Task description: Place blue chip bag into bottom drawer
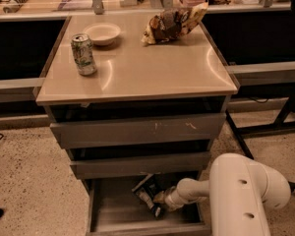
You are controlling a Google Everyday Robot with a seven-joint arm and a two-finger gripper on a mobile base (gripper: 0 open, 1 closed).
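Gripper (163, 201) sits low at the frame's centre inside the open bottom drawer (113, 213), against the blue chip bag (146, 194) slanting up-left from it; whether it clasps the bag, I cannot tell.

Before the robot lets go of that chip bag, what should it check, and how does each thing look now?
1. Bottom drawer pulled open: ok.
2. Blue chip bag inside the drawer rather than over its edge: ok.
3. Gripper down in the drawer, next to the bag: ok.
4. Bag lying flat on the drawer floor: cannot tell.
5. Gripper's hold on the bag: cannot tell.
6. Two upper drawers pushed in, not blocking the arm: ok.
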